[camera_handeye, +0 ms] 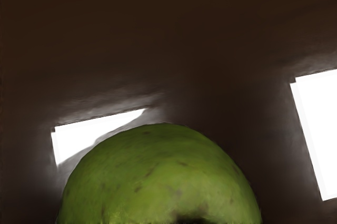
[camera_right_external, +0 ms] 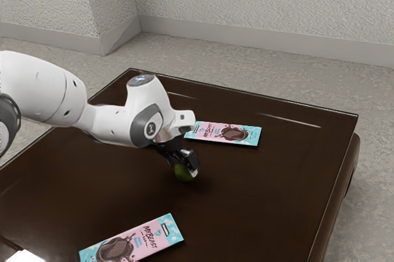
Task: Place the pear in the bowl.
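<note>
The black gripper (camera_right_external: 186, 160) is low over the dark table, tilted, at the green pear (camera_right_external: 182, 172). In the exterior view the pear lies against the gripper's lower end, partly covered by it. Large and green with small brown specks, the pear (camera_handeye: 160, 182) rises from the wrist view's lower edge, close under my hand. Whether it touches the tabletop cannot be made out.
A pink and blue chocolate bar (camera_right_external: 209, 131) lies beyond the gripper on the dark table (camera_right_external: 271, 182). A second chocolate bar (camera_right_external: 138, 240) lies near the exterior view's lower edge. Bright white reflections (camera_handeye: 318, 134) show on the tabletop.
</note>
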Controlling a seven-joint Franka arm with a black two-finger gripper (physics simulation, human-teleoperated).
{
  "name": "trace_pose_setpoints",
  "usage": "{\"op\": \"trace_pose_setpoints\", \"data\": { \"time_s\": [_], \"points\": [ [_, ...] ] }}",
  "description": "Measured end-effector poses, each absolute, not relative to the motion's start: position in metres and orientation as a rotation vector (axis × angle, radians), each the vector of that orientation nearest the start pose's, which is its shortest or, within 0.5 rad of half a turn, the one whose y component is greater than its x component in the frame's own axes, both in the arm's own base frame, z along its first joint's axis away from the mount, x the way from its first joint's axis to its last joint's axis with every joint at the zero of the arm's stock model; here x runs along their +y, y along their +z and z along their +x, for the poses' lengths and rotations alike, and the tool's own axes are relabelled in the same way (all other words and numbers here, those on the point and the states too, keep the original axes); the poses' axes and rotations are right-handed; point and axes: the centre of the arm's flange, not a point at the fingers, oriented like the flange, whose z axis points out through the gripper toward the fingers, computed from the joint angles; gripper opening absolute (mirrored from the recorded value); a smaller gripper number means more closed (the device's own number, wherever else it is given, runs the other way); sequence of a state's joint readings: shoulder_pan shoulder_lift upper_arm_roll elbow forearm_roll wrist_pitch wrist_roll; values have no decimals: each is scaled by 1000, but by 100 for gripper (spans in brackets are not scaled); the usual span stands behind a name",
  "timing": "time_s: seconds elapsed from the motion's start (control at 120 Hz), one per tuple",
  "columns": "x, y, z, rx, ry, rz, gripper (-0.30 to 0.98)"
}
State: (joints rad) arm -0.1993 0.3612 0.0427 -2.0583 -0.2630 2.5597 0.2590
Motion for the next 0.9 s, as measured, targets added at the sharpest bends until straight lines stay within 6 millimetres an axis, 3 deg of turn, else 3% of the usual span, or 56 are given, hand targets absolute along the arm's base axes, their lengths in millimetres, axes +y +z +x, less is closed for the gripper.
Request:
{"op": "trace_pose_setpoints", "data": {
  "time_s": [0.4, 0.6, 0.767, 0.817, 0.9],
  "points": [
    [-96, 254, 610, 384, -207, -3247, 68],
    [-94, 252, 610, 389, -199, -3246, 51],
    [-90, 259, 613, 385, -207, -3239, 34],
    [-87, 269, 615, 381, -225, -3233, 32],
    [-64, 297, 622, 342, -270, -3209, 31]
  ]
}}
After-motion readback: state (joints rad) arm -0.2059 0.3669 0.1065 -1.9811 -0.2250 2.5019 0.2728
